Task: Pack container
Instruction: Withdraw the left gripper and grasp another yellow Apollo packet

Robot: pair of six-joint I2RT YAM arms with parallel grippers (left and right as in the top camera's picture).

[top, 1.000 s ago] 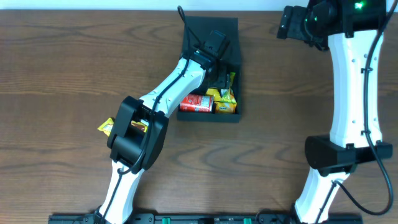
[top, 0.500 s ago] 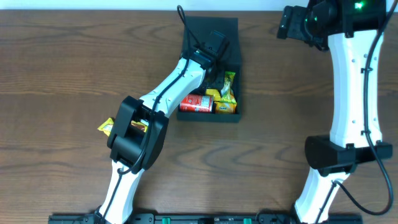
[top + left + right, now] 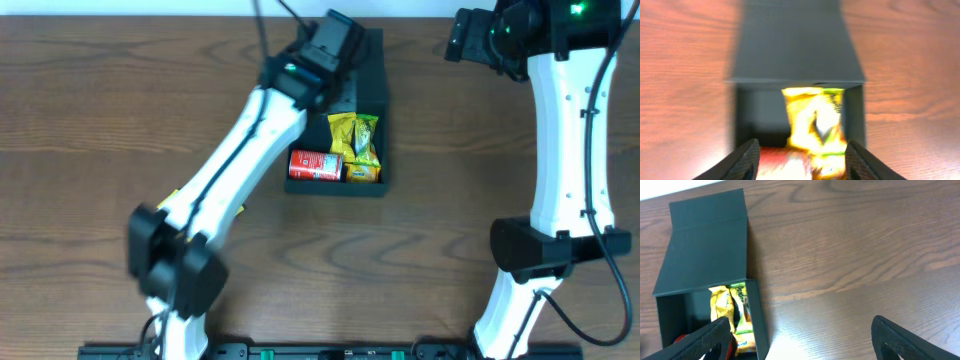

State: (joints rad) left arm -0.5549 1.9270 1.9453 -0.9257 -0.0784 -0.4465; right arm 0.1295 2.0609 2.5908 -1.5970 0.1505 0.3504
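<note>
Left fingers [image 3: 747, 160], spread and empty, have lifted clear of the box [image 3: 370, 60] on the worktop [image 3: 100, 100], leaving a yellow snack packet [image 3: 343, 133] inside beside the red can [image 3: 315, 164]; right fingers [image 3: 705, 340] hang open, idle.

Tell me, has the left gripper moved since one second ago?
Yes. In the overhead view the left gripper has come out of the container compartment and gone toward its far lid end, uncovering the yellow packets.
</note>
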